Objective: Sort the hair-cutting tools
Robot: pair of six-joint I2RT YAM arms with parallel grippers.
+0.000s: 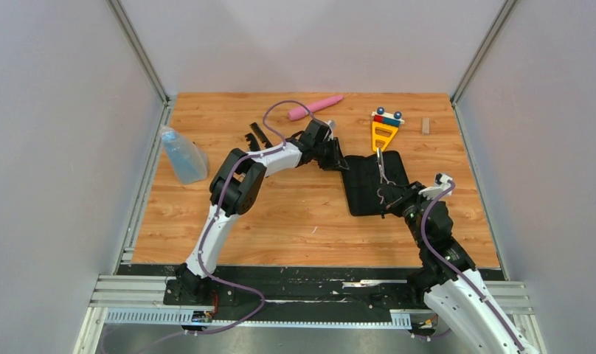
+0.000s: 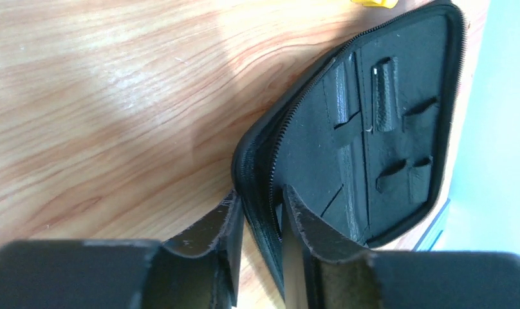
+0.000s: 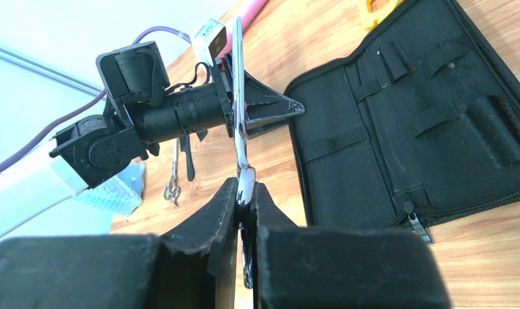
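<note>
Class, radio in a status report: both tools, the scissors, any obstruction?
Left tool straddles open case edge. Right tool shut on scissors. Second scissors on table. Left arm crowds the case.

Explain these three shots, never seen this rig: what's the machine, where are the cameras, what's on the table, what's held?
Two white-and-black robot arms are bolted at the near edge of a wooden table. The wide picture looks down from above and behind them. The other two come from a camera on each wrist, so the black shapes at the bottom are that arm's own fingers. The right gripper is shut on a pair of silver metal scissors. The left gripper has its fingers astride the edge of an open black rectangular zip case; whether they pinch it I cannot tell. Also on the table: a pink cylindrical wand, slim black plastic combs, a second pair of silver scissors, a clear bluish plastic container, a yellow toy-like piece and a small wooden block.
</note>
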